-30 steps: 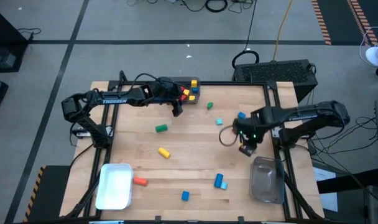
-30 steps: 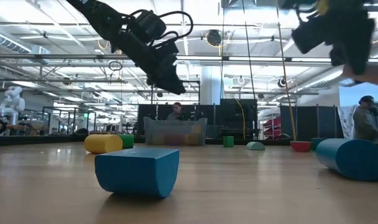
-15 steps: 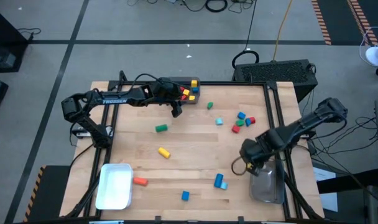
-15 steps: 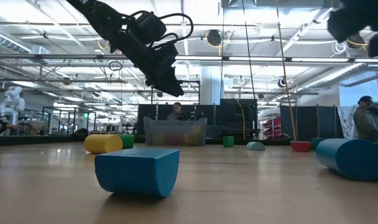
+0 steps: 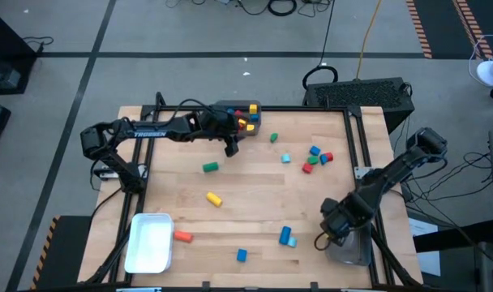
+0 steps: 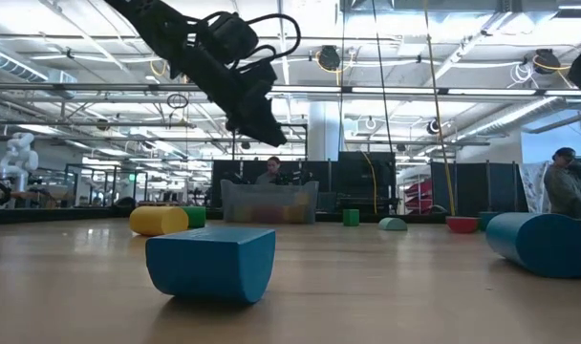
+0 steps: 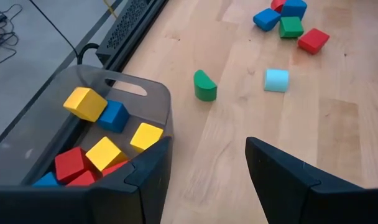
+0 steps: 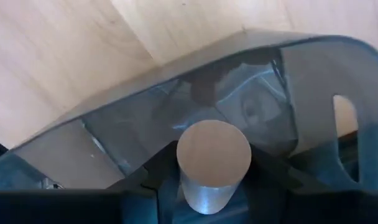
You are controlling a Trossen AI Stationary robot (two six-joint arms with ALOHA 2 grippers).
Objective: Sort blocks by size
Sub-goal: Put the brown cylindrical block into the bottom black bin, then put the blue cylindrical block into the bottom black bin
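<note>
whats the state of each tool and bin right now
left tool: open, empty, beside grey bin
right tool: over clear bin, pale cylinder at its tip
grey bin: holds red, yellow and blue blocks
white bin: looks empty
loose blocks: scattered on table

Industrial robotics lab: ceiling trusses [image 6: 386, 91], workstations [image 6: 99, 182] behind.
</note>
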